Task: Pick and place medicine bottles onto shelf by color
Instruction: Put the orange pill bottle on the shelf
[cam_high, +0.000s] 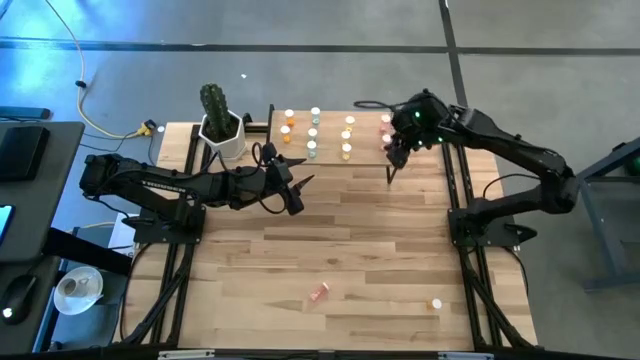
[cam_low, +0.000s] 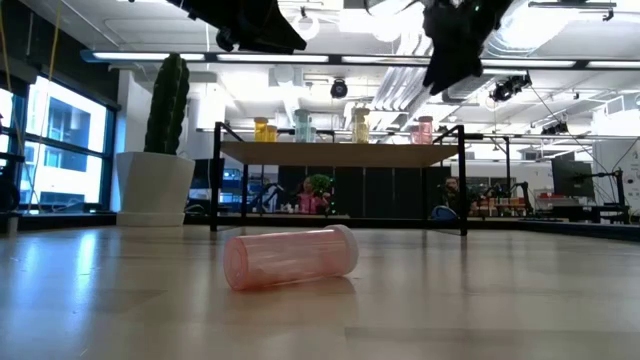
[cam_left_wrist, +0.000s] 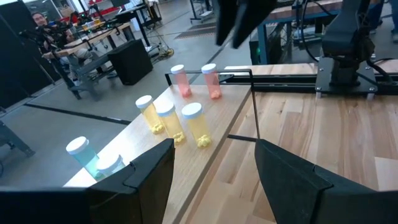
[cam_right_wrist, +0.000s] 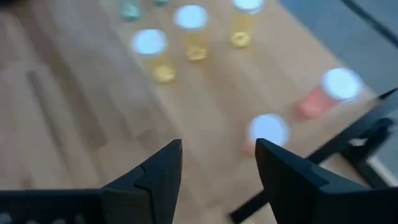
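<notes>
Nearest the low camera: one pink bottle (cam_low: 291, 257) on its side on the table (cam_high: 380, 240), white cap end pointing right. From above it sits well short of the shelf, near the front edge. A second stray bottle (cam_high: 436, 303) stands further right near that edge, white cap up.

Shelf (cam_high: 330, 160) is at the back edge of the table, light wood top on a black frame. Bottles on it stand upright in colour columns: orange ones (cam_high: 288, 124), pale green ones (cam_high: 313, 133), yellow ones (cam_high: 347, 137), pink ones (cam_left_wrist: 196, 81) at the right end.

Right gripper (cam_high: 392, 166) hangs over the shelf's right end, fingers spread, nothing between them. Its wrist view looks down on a pink bottle's white cap (cam_right_wrist: 268, 130) just ahead of the gap, another pink one (cam_right_wrist: 328, 92) beyond.

Left gripper (cam_high: 298, 192) hovers over bare table just in front of the shelf's left half, fingers apart, empty. Its wrist view looks along the shelf top past the yellow group toward the pink pair.

Clutter: potted cactus (cam_high: 219, 122) in a white pot just left of the shelf, close to the left arm's forearm. Yellow cable (cam_high: 88, 100) on the floor beyond the table's left corner. A person (cam_left_wrist: 38, 23) is visible in the room behind.
</notes>
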